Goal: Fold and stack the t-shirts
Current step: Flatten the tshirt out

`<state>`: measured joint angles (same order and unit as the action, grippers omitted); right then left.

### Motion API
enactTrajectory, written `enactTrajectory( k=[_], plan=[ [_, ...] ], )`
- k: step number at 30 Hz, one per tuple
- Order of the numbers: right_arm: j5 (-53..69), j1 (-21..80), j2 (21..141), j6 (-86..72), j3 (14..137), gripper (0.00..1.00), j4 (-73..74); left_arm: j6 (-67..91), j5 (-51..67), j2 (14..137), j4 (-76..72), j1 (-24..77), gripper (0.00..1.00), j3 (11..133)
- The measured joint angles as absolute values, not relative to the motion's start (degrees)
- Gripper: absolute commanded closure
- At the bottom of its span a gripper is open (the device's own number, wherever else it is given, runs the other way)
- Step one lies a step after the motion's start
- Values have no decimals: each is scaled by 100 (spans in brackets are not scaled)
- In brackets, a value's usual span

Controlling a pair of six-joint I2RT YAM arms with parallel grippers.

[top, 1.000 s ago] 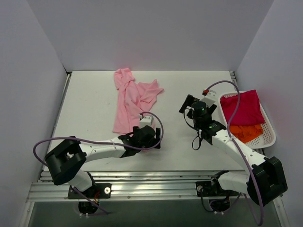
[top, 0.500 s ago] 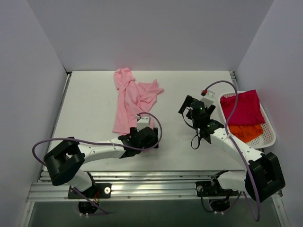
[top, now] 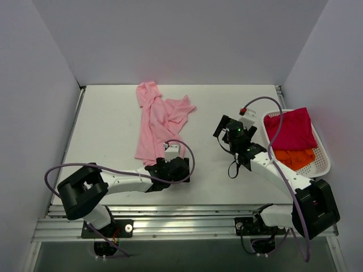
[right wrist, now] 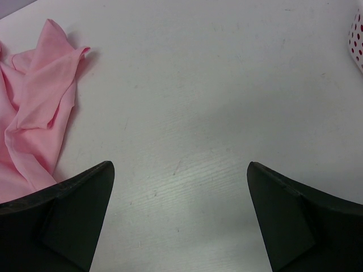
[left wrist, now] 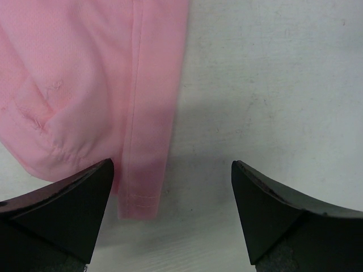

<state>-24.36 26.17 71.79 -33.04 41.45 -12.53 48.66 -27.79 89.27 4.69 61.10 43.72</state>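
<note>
Left gripper [left wrist: 171, 167], wide open and empty, hovers over the near hem of the light pink t-shirt [top: 156, 122], which lies bunched lengthwise toward the far edge of the table [top: 108, 119]; a shallow pinch could catch one layer and twist it tighter.

No legible text or labels anywhere

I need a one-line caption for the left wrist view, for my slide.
The open left gripper hovers over the hemmed corner of a light pink cloth t-shirt on the white table.
</note>
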Motion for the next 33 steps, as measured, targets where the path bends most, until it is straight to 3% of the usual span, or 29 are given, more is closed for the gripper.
enactTrajectory(
  k=[4,7,10,11,14,15,17,25,33],
  plan=[
    [-2436,2617,7214,-3304,4147,0,-1253,4912,-2792,9076,419,6110,8,4353],
    [-2436,2617,7236,-3304,4147,0,-1253,4945,-2797,9100,331,6110,19,4353],
    [-2436,2617,7269,-3306,4147,0,-1253,4984,-2825,9166,272,6110,40,4353],
    [-2436,2617,7282,-3308,4147,0,-1253,4991,-2840,9190,257,6110,54,4353],
    [-2436,2609,7303,-3308,4147,0,-1249,5033,-2849,9253,242,6110,74,4355],
    [-2436,2598,7303,-3308,4147,0,-1251,5046,-2856,9271,242,6110,86,4362],
    [-2440,2585,7303,-3310,4147,0,-1251,5070,-2856,9292,252,6108,95,4379],
    [-2477,2552,7478,-3328,4252,0,-1157,5068,-3002,8962,569,6110,98,4309],
    [-1846,2556,7841,-3776,4893,1,-1249,5188,-3795,6348,1699,6086,98,3514]
  ],
)
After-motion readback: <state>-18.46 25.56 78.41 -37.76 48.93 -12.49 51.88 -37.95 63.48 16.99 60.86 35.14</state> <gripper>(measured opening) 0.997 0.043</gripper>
